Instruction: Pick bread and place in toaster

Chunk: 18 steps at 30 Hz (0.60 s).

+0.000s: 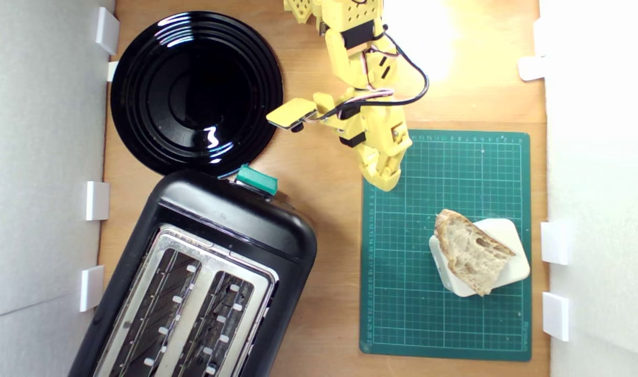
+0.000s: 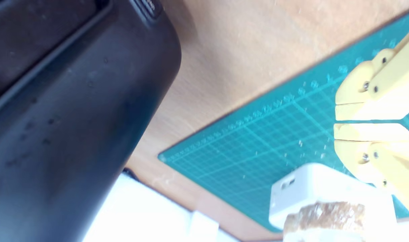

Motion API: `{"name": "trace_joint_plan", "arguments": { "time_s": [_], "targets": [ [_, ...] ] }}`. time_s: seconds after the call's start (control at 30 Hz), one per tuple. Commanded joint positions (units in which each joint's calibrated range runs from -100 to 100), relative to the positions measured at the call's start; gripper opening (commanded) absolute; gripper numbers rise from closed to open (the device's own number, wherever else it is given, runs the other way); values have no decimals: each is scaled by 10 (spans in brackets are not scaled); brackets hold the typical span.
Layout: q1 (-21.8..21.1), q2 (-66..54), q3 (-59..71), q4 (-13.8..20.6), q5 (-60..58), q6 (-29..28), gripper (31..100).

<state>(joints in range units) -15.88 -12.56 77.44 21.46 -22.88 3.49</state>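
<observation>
A wedge of rustic bread (image 1: pixel 470 250) with pale holey crumb and brown crust lies tilted on a white rounded block (image 1: pixel 510 262), on the green cutting mat. In the wrist view the bread (image 2: pixel 327 213) shows crust-first on the block (image 2: pixel 302 191). My yellow gripper (image 1: pixel 386 180) hangs over the mat's near corner, apart from the bread and toward the exterior view's upper left of it. Its jaws (image 2: pixel 337 121) are pressed together with nothing between them. The black toaster (image 1: pixel 204 277), with silver top and teal lever knob (image 1: pixel 256 179), stands at the exterior view's lower left; its dark side (image 2: pixel 77 117) fills the left part of the wrist view.
A glossy round black plate (image 1: pixel 141 94) sits at the exterior view's upper left, touching the toaster's end. The green mat (image 1: pixel 403 293) covers the right part of the wooden table (image 1: pixel 329 220). White walls with small white clips (image 1: pixel 554 243) border both sides.
</observation>
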Motion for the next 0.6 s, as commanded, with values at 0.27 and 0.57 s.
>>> {"name": "trace_joint_plan", "arguments": {
  "time_s": [0.27, 0.57],
  "targets": [
    [28, 104, -30, 63, -204, -28, 443],
    [28, 137, -32, 63, -255, -25, 568]
  ]
}}
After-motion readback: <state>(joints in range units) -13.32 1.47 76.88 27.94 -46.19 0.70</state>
